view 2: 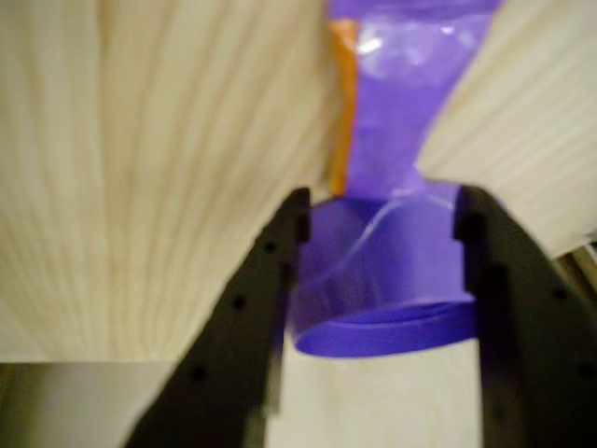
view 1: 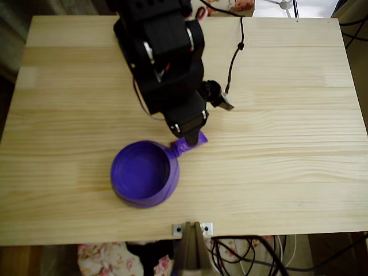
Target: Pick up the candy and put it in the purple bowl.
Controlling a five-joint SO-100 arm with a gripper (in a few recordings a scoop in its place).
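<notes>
Gripper point(view 2: 378, 271) is open with the candy point(view 2: 401, 112) beyond both black fingertips point(view 2: 270, 280), lying just beside the purple bowl point(view 1: 144, 173) rim (wrapper overlapping the rim edge in overhead view) on table point(view 1: 287, 144).

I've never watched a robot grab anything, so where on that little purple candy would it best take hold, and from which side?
Across the narrow middle, coming down from above, is likely best. The candy is a small oblong lying flat on the table, close beside the purple bowl. In the wrist view the gripper's fingertips are still short of its wrapper, so they must reach it before closing can pinch it.
</notes>
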